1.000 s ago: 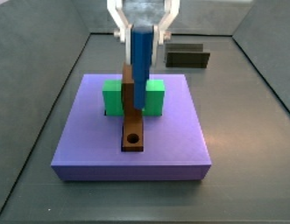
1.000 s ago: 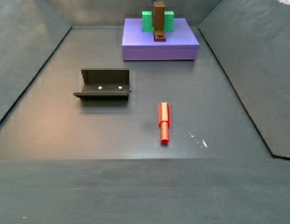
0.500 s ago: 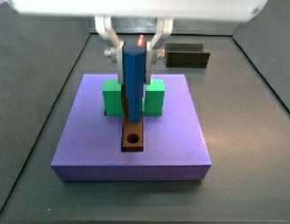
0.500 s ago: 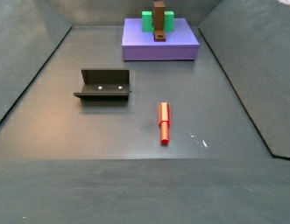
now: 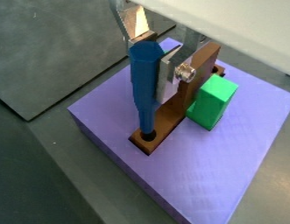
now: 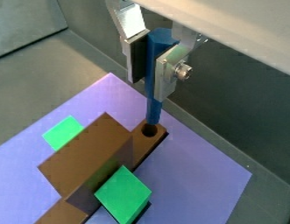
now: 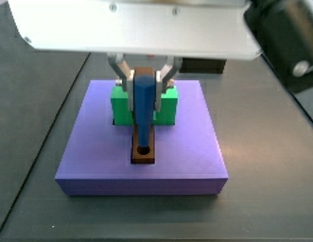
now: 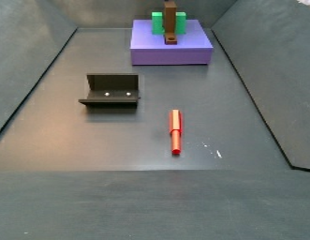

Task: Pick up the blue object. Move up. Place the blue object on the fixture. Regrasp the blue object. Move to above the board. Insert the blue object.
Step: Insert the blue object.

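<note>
So my claw point(image 5: 153, 54) hangs over the board point(image 5: 217, 188) with its 2 silver fingers point(image 6: 173, 68) clamped on the upper part of the blue object point(image 5: 145, 87), which stands upright beneath me. Both wrist views show what matters most: the peg's lower tip sits right at the round hole point(image 6: 148, 132) near the end of the brown bar point(image 6: 95, 159), hovering just above it, not yet inside. The green block point(image 5: 211, 101) straddles that bar just behind my fingers.

From a side view, my claw point(image 7: 145, 76) appears from the front, the blue object point(image 7: 144, 109) running down between the plates toward the hole in the bar point(image 7: 144, 149), with the green block point(image 7: 166, 104) behind and the board point(image 7: 184, 161) spreading below. My wrist's white housing is above the peg's top there, which the first wrist view shows clearly.

Another side view leaves me out entirely. It alone shows the floor well away from me: the fixture point(image 8: 110, 91) sitting empty, a red peg point(image 8: 176, 131) lying flat beside it, and the board point(image 8: 171, 52) far off with the green block point(image 8: 161, 22) and bar point(image 8: 172, 23) on top.
</note>
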You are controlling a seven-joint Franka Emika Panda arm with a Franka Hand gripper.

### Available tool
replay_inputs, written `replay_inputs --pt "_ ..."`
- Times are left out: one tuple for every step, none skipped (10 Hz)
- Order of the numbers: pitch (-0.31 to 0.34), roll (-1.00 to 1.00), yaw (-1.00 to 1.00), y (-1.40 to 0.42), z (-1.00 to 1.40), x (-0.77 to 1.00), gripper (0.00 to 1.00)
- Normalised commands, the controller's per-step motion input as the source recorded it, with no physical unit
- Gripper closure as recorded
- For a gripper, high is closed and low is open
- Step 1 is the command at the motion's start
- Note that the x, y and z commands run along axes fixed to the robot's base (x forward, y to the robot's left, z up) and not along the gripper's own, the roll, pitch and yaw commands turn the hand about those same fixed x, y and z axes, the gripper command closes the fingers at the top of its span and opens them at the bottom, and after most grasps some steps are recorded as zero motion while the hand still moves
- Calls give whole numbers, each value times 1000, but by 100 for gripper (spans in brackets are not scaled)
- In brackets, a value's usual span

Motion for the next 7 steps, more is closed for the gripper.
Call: replay_inputs --pt "-6 -24 0 0 -269 0 100" --pt "0 -14 0 34 -266 97 100" --pt "0 0 0 177 -320 203 100" --pt "0 0 0 157 -314 37 100" --pt "0 0 0 66 -271 0 100" --pt "-40 -16 0 0 -314 -11 100" --pt "-19 -30 0 0 -223 -17 100"
